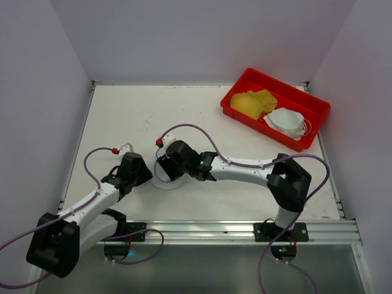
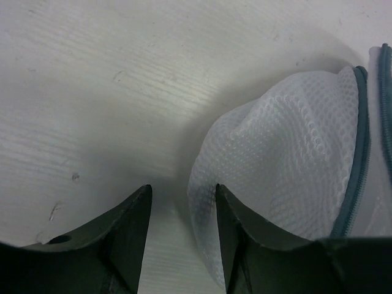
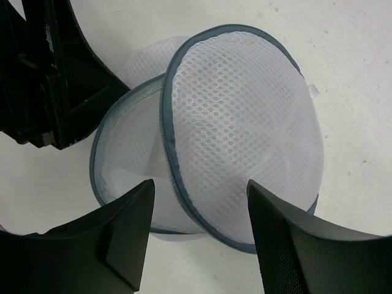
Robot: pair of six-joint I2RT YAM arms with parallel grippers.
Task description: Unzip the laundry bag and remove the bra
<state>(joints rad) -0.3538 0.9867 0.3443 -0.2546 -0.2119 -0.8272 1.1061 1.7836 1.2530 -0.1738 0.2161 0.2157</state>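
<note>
My right pincer [image 3: 200,184] and left pincer [image 2: 183,187] stood spread, empty, at the laundry bag [image 3: 245,122]. It looked like light, limp mesh, so I judged its firmer zipper rim [image 3: 165,116] the best hold.

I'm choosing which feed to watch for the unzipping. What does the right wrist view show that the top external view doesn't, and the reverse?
Only the right wrist view: the laundry bag close up, its two mesh halves and blue-grey zipper rim clear, the open right gripper straddling it. Only the top external view: both arms whole, and the red tray at the far right holding a yellow item and a white item. Both: the white table, and the left gripper next to the bag, which the top view mostly hides under the grippers.
</note>
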